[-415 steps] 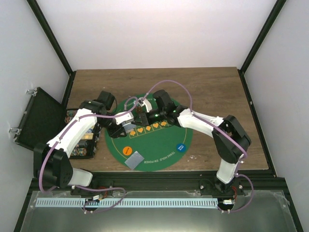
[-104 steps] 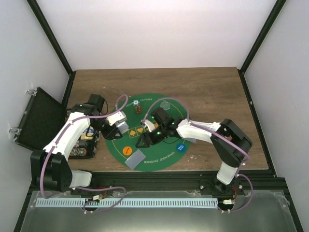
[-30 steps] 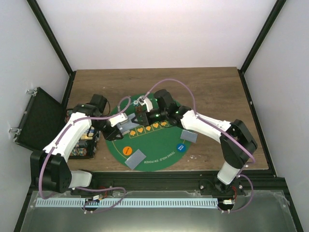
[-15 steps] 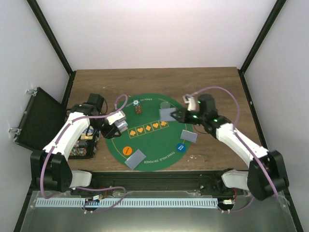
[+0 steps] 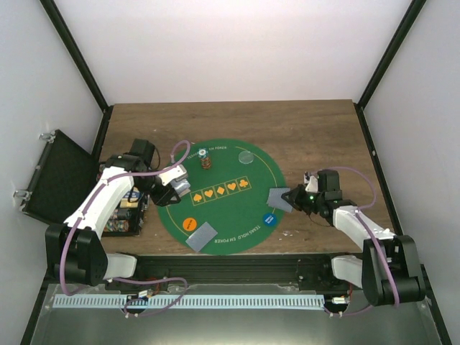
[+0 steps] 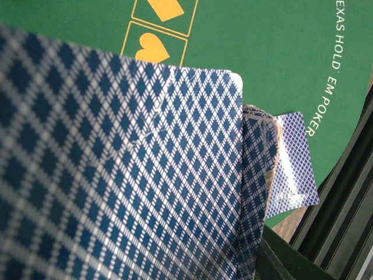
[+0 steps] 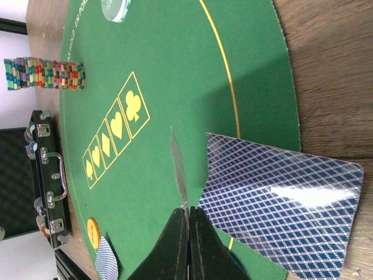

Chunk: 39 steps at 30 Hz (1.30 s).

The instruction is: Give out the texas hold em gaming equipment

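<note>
Right gripper [image 7: 187, 213] clamps an edge-on card [image 7: 178, 169], just beside a flat card [image 7: 280, 224] on the mat [image 7: 175, 70].

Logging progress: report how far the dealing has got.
Done: cards lie at the near seat and one card lies flat at the right. In hand: the right gripper pinches a second card there; the left gripper holds the deck. Left: the chip stack sits undealt.

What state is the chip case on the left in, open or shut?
Open: its lid is swung out leftward, and chip rows show in its tray.
</note>
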{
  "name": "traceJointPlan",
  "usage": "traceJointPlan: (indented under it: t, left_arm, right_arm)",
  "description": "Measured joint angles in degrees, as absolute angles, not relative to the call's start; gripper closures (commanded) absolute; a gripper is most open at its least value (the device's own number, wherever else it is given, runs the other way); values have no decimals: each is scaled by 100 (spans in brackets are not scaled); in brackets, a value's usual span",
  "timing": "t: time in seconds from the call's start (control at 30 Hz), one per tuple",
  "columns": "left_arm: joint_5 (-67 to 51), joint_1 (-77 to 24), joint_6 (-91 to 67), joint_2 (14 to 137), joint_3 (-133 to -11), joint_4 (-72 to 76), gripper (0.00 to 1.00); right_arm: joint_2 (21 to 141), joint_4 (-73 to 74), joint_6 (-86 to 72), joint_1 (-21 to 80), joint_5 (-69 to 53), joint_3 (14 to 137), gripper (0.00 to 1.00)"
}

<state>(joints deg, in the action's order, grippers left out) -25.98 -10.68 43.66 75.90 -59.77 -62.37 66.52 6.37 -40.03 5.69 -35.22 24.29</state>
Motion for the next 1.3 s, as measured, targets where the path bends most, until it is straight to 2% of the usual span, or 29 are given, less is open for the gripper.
traceJointPlan:
  t: [0.33,0.4,0.6,0.7,0.77,0.87,0.97,1.1,1.2,1.3]
  left_arm:
    - [-2578,-1068,4366,7590,-5977,-6239,55]
    - [-2578,-1068,4366,7590,-5977,-6239,56]
    - [-2578,-1068,4368,7590,-5977,-6239,55]
    - [-2578,-1068,4368,7590,-5977,-6241,55]
    - [-2580,-1068,4370,7590,-5977,-6246,55]
    - [-2582,-1068,4370,7590,-5977,-6248,55]
    - [-2606,-1068,4377,7590,-5977,-6281,54]
    - [-2718,-1070,4397,7590,-5988,-6386,54]
    - [-2825,-1103,4410,7590,-6066,-6506,54]
    - [-2923,-1190,4440,7588,-6165,-6598,54]
  right_arm:
    - [6722,386,-4237,532,-3288,2169,99]
    - [6724,379,-4265,530,-3247,2158,95]
    - [6700,368,-4436,506,-3096,2084,64]
    - [6488,521,-4512,497,-2910,2021,32]
    - [6342,593,-4576,495,-2794,2014,19]
    - [5968,823,-4652,493,-2484,2014,5]
    - [5588,1131,-4724,495,-2067,2029,5]
    - [5164,1286,-4499,495,-1927,2147,12]
    - [5332,937,-3994,620,-2534,2574,10]
    - [6125,526,-3454,1249,-3371,3411,9]
